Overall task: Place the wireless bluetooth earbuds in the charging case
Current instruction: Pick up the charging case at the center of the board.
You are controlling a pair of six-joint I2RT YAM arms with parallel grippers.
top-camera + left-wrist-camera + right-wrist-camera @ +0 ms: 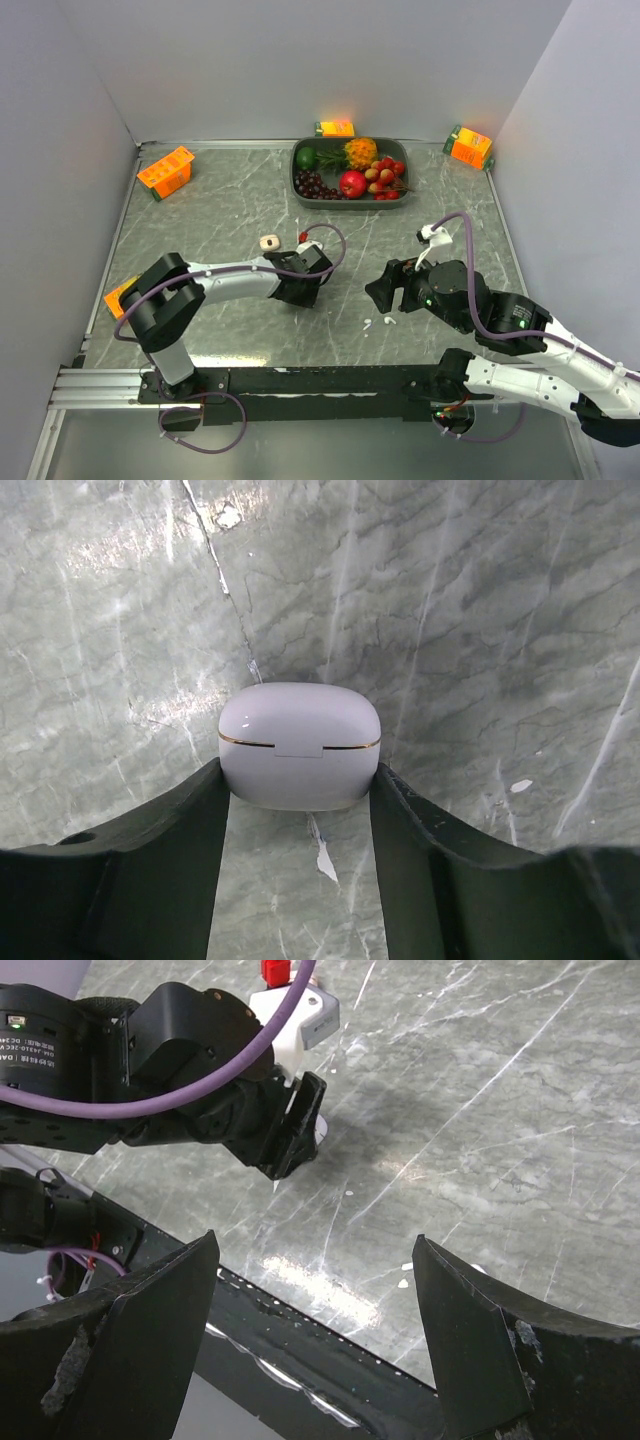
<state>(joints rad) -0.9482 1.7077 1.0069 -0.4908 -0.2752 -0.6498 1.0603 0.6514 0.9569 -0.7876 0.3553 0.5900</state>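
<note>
While the left gripper (300,775) clamps the shut case (298,742), its squeeze may pin it closed; the right gripper (315,1250) gapes open, earbuds (386,322) lying right of the case.

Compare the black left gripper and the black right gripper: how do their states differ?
The left gripper is shut on the white rounded plastic charging case, its lid closed; the right gripper is open and holds nothing. The left fingers touch the case on both sides; the right fingers stand wide apart above the marble table. Both have black fingers.
</note>
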